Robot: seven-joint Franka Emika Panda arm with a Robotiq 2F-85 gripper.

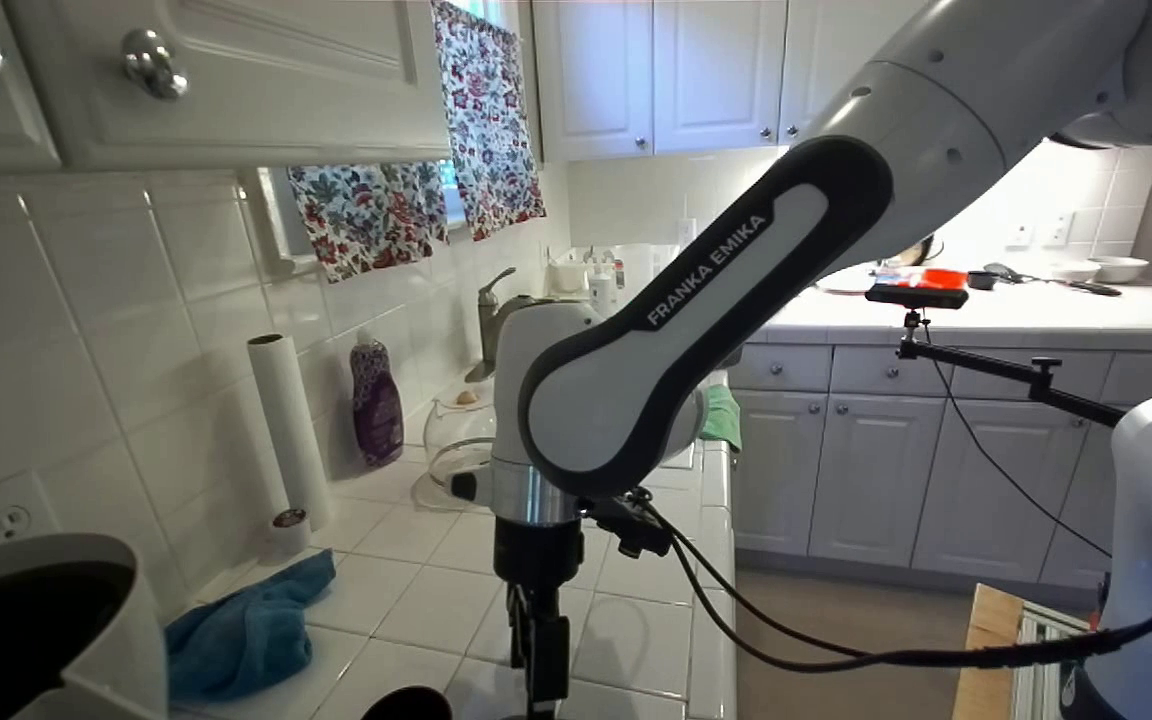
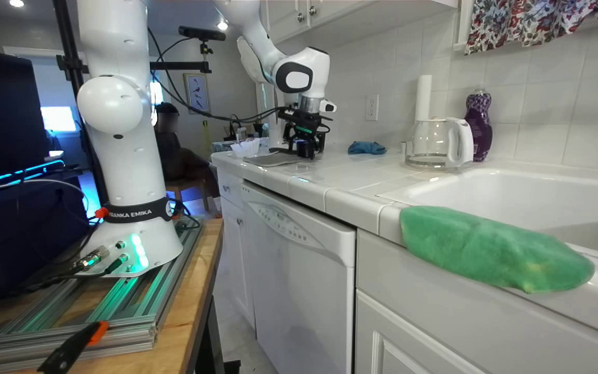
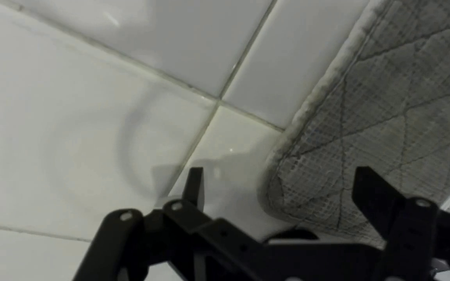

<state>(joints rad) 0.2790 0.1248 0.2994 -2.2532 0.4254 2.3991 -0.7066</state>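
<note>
My gripper (image 3: 279, 175) is open and points down over the white tiled counter (image 3: 162, 128). Nothing is visible between its fingers (image 3: 196, 187). Below them lies the rounded corner of a grey quilted mat (image 3: 381, 128), also seen in an exterior view as a grey mat (image 2: 273, 159). A dark round thing (image 3: 293, 234) peeks out past the gripper body in the wrist view, mostly hidden. Close beside the gripper (image 1: 536, 690), a dark cup (image 1: 408, 704) is cut off by the frame's lower edge; a dark cup (image 2: 306, 149) shows by the fingers in an exterior view too.
A blue cloth (image 1: 251, 635) lies near a white vessel (image 1: 144, 620) with a dark inside. Along the wall stand a white roll (image 1: 291, 430), a purple bottle (image 1: 377, 405) and a glass coffee pot (image 2: 431, 143). White paper filters (image 2: 245, 148) sit by the mat. A green cloth (image 2: 486, 249) drapes the sink edge.
</note>
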